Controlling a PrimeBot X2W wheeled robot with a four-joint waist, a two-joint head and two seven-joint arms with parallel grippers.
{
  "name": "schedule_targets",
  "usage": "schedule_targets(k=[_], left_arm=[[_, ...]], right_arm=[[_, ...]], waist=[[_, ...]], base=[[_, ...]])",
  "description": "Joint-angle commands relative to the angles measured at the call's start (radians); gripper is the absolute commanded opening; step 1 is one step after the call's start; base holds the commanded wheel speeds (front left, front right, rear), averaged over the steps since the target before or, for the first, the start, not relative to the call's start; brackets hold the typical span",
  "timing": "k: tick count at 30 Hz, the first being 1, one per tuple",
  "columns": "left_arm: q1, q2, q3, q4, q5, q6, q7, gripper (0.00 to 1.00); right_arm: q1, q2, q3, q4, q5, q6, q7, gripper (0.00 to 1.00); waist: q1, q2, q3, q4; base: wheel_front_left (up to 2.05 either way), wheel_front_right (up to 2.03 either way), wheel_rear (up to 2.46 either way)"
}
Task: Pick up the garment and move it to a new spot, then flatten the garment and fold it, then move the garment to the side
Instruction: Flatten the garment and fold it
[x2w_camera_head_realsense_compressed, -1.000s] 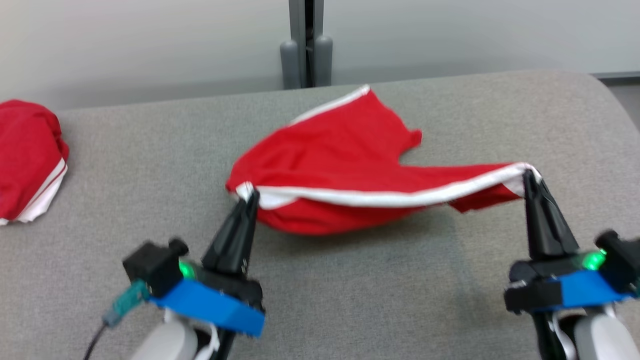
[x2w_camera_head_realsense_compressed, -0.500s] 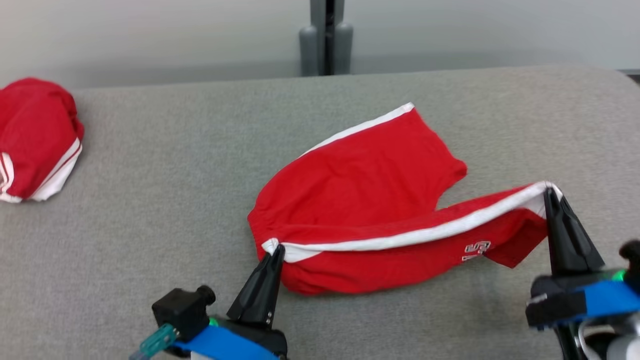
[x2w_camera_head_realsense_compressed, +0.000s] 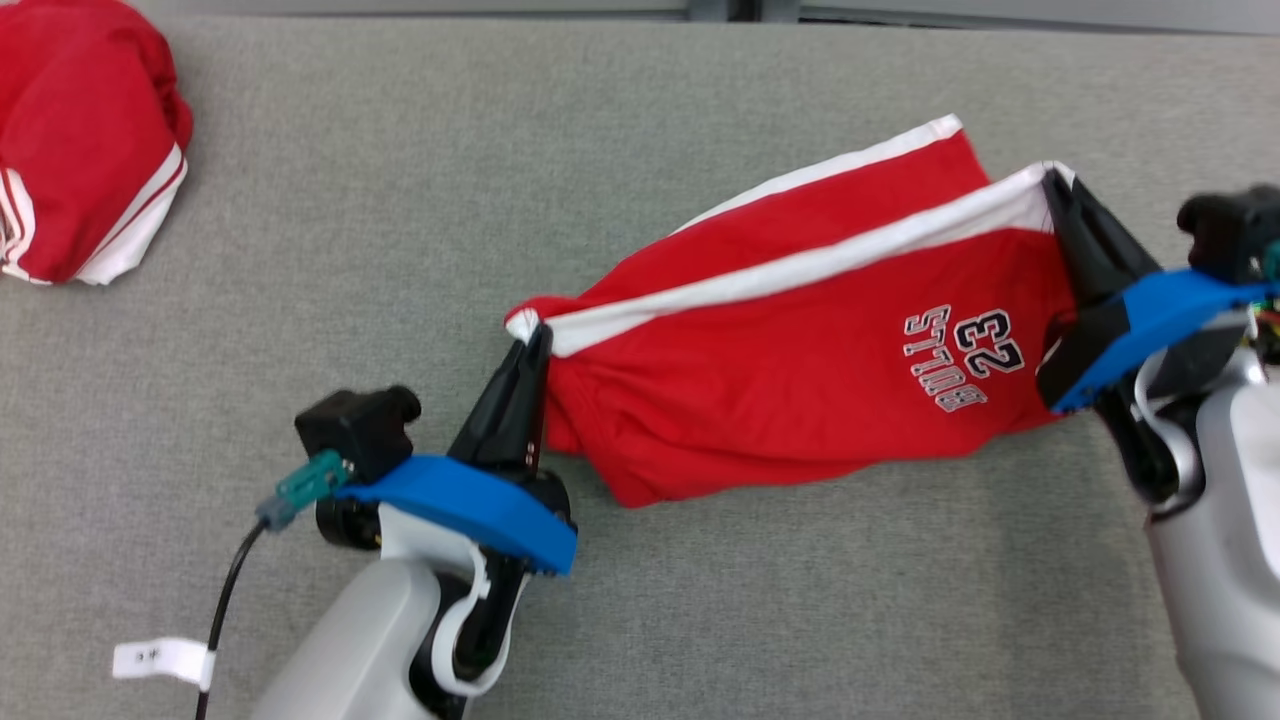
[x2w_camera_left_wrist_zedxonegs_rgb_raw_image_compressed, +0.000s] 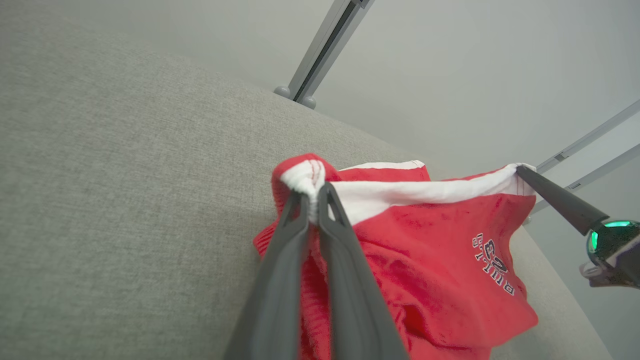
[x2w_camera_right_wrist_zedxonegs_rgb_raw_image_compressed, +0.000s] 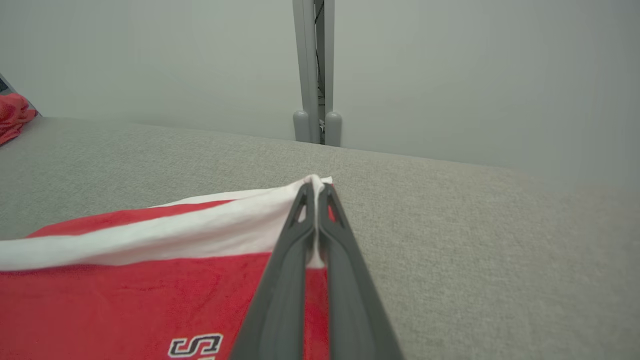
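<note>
Red garment (x2w_camera_head_realsense_compressed: 800, 400) with white trim lies stretched across the grey padded surface (x2w_camera_head_realsense_compressed: 400, 200), right of centre; left gripper (x2w_camera_head_realsense_compressed: 530, 335) is pinched closed on its near white corner, right gripper (x2w_camera_head_realsense_compressed: 1055, 185) on the opposite corner; since the earlier frame that held edge has come beside the far hem, the "23" print now showing.

Head view overhead, wrists close, garment (x2w_camera_head_realsense_compressed: 780, 400) shared

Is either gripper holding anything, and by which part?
The red garment, by its white stripe: left gripper at one end, right gripper at the other, jaws shut on the cloth.
</note>
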Motion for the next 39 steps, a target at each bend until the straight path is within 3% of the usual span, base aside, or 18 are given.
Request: schedule_targets(k=[1,12,18,20,21,22,31,39], left_arm=[[-0.037,-0.004,0.007,0.016,-0.003,0.001,0.007,0.00],[-0.175,-0.056,-0.019,0.150,-0.002,-0.005,0.063,0.00],[-0.224,-0.082,-0.037,0.179,0.001,0.004,0.089,0.00],[-0.234,-0.086,-0.043,0.185,0.006,0.009,0.094,0.29],[-0.241,-0.089,-0.048,0.185,0.009,0.009,0.094,1.00],[-0.240,-0.090,-0.052,0.185,0.010,0.008,0.094,1.00],[-0.170,-0.036,-0.107,0.141,0.050,-0.006,0.101,1.00],[-0.072,0.047,-0.077,0.070,0.084,0.030,0.011,1.00]], right_arm=[[-0.046,-0.017,0.011,0.040,-0.009,0.000,0.001,0.00],[-0.305,-0.051,0.018,0.371,-0.056,0.000,-0.039,0.00],[-0.395,-0.039,0.012,0.511,-0.090,0.000,-0.088,0.00],[-0.420,-0.036,0.008,0.551,-0.109,0.000,-0.112,0.03],[-0.442,-0.028,0.011,0.587,-0.126,0.000,-0.139,0.45],[-0.450,-0.022,0.021,0.603,-0.134,0.000,-0.154,1.00],[-0.474,-0.041,0.048,0.731,-0.133,0.000,-0.235,1.00],[-0.406,-0.071,0.109,0.800,-0.080,0.000,-0.214,1.00]], waist=[[-0.0002,0.0000,0.026,0.022],[-0.0002,0.0000,0.074,0.056],[-0.0002,0.0000,0.088,0.069],[-0.0002,0.0000,0.091,0.072],[-0.0002,0.0000,0.091,0.075],[-0.0002,0.0000,0.090,0.077],[-0.0002,0.0000,0.046,0.093],[-0.0002,0.0000,-0.046,0.100]], base=[[0.00,0.00,0.00],[0.00,0.00,0.00],[0.00,0.00,0.00],[0.00,0.00,0.00],[0.00,0.00,0.00],[0.00,0.00,0.00],[0.00,0.00,0.00],[0.00,0.00,0.00]])
